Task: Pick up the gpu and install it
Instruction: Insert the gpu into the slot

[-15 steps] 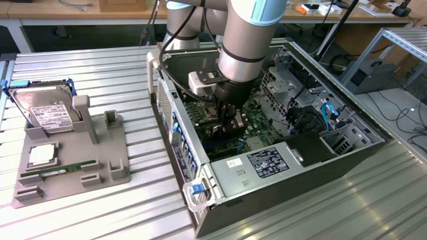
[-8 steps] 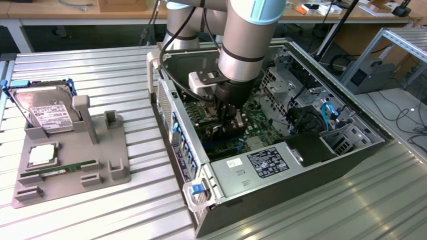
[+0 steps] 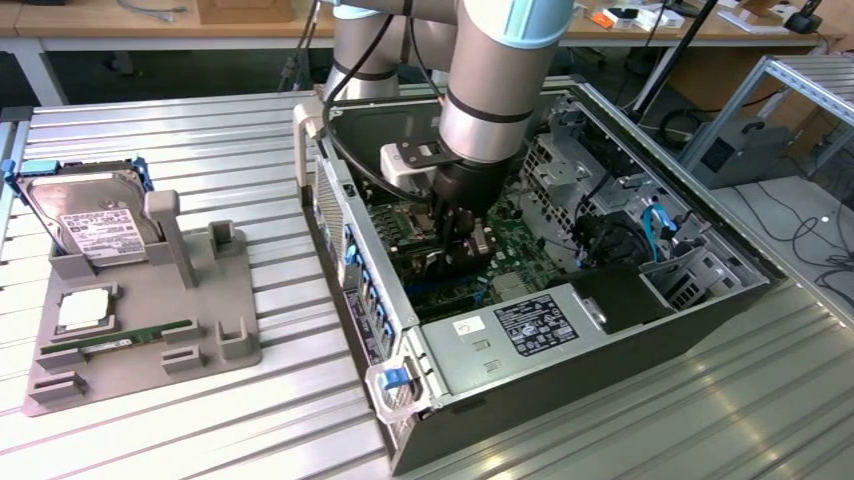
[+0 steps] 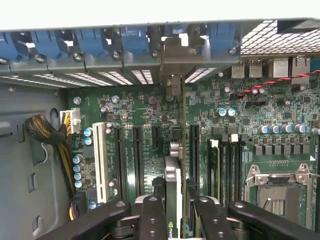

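**Card held over the motherboard slots**

Ribbed metal sheets form the desk (image 3: 160,130), and on it lies an open computer case (image 3: 400,400) on its side. At the exterior view's left stands a grey holder tray (image 3: 200,345). It carries a silver hard drive (image 3: 94,225) with a white label, standing on its edge, a square processor chip (image 3: 83,310), and a narrow green memory stick (image 3: 114,343) lying flat. The print on the drive's label is too small to read.

In the exterior view the robot arm (image 3: 501,70) reaches down into the case, and the hand (image 3: 461,240) is low over the green motherboard (image 3: 514,255). A power supply (image 3: 534,325) with a dark label sits at the near end of the case; its text cannot be read.

The wrist view gives what the exterior view hides. The black fingers (image 4: 150,220) are closed narrowly on the gpu (image 4: 172,200), which is seen edge-on, upright, with a silvery rim. A small green mark on its edge looks like the NVIDIA logo. The card stands in line with the dark expansion slots (image 4: 137,160), well to the right of a white slot (image 4: 101,160). I cannot tell if its lower edge is already seated in a slot. This view also shows the empty processor socket (image 4: 275,195), a row of blue clips (image 4: 100,42) along the rear wall, and a bundle of yellow and black cables (image 4: 52,137) ending in a white plug.
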Available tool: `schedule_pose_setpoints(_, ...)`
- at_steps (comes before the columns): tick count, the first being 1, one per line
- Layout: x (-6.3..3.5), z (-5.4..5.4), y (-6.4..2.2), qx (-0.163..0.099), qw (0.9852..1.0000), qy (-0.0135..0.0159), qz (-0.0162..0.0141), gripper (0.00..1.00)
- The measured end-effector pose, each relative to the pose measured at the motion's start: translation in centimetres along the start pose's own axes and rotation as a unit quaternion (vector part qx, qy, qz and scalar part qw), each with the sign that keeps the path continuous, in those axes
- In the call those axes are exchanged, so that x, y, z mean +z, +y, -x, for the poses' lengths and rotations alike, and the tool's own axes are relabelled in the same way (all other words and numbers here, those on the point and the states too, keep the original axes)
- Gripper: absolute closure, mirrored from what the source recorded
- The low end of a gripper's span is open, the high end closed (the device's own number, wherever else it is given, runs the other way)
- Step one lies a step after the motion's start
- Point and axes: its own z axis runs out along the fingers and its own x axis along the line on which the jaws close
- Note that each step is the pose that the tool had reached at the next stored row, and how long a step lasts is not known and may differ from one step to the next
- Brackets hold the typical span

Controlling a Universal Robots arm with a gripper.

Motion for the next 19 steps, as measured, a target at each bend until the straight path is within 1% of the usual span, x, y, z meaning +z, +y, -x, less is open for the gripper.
schedule_pose_setpoints(8, -0.01, 0.27, 0.00, 0.000, 1.0000, 0.0005, 0.0000, 0.73)
schedule_pose_setpoints(9, 0.00, 0.29, 0.00, 0.000, 1.0000, 0.0015, -0.0001, 0.73)
schedule_pose_setpoints(10, 0.00, 0.28, 0.00, 0.000, 1.0000, 0.0040, -0.0002, 0.73)
schedule_pose_setpoints(11, -0.01, 0.28, 0.00, 0.000, 1.0000, 0.0075, -0.0002, 0.73)
schedule_pose_setpoints(12, -0.01, 0.28, 0.00, 0.000, 1.0000, 0.0090, -0.0003, 0.73)
schedule_pose_setpoints(15, 0.00, 0.28, 0.00, 0.000, 1.0000, 0.0096, -0.0002, 0.73)
schedule_pose_setpoints(19, 0.13, 0.28, 0.00, 0.000, 1.0000, 0.0095, -0.0002, 0.73)
